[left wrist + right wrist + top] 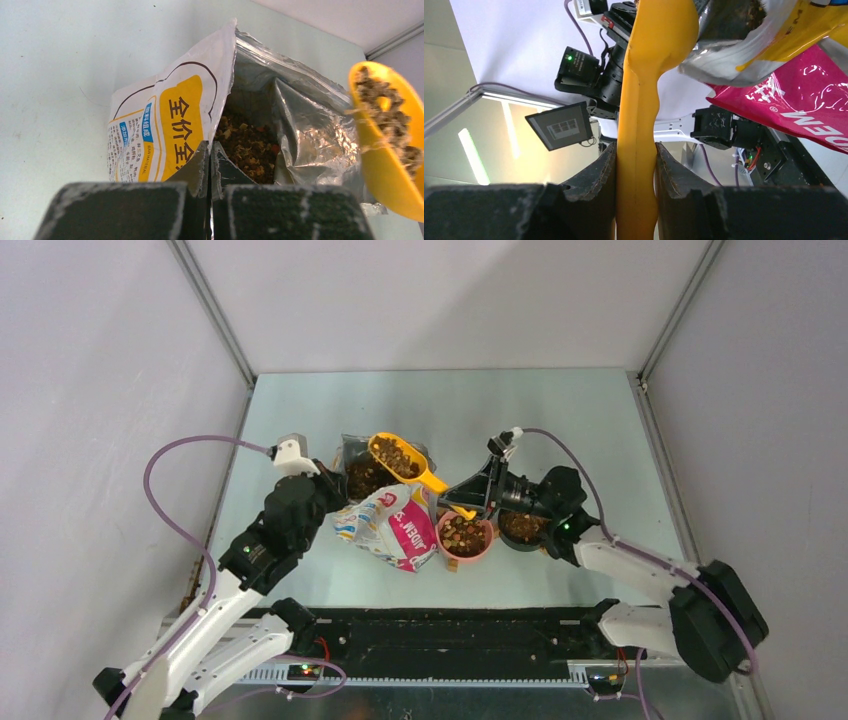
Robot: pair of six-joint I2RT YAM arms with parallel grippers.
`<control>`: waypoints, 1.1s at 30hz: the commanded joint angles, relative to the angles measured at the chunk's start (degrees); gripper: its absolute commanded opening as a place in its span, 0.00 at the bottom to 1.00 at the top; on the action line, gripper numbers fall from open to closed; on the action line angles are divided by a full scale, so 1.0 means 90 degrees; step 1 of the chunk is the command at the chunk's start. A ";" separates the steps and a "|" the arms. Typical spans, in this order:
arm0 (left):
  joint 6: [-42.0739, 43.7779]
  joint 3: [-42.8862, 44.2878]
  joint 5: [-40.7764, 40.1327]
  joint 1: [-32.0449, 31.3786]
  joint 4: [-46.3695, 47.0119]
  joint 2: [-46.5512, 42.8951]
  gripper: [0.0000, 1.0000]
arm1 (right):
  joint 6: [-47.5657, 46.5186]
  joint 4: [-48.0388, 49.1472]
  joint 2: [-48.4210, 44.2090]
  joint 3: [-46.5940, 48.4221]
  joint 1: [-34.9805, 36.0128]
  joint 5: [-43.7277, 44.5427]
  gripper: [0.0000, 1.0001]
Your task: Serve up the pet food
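Right fingers (596, 175) clamp the scoop (428, 478) of pet food (397, 453) above the bag (395, 525) rim.

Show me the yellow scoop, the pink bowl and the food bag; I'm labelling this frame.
yellow scoop (433, 481): top external view, on its handle.
pink bowl (467, 558): top external view, on its near rim.
food bag (402, 530): top external view, on its pink printed panel.
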 commanded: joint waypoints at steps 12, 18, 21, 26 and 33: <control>0.0097 -0.0047 0.0103 0.0007 -0.0061 0.0008 0.00 | -0.1120 -0.2327 -0.2195 0.0272 -0.0188 0.0602 0.00; 0.0101 -0.0046 0.0086 0.0007 -0.0074 -0.0005 0.00 | -0.1230 -0.2983 -0.2813 0.0268 -0.0440 0.0785 0.00; 0.0101 -0.0050 0.0069 0.0009 -0.0076 -0.0003 0.00 | -0.1304 -0.3317 -0.3146 0.0272 -0.0553 0.0866 0.00; 0.0101 -0.0058 0.0051 0.0007 -0.0078 0.0007 0.00 | -0.1423 -0.3916 -0.3648 0.0271 -0.0869 0.0948 0.00; 0.0101 -0.0049 0.0037 0.0011 -0.0093 0.0007 0.00 | -0.1749 -0.5323 -0.4549 0.0272 -0.1338 0.1202 0.00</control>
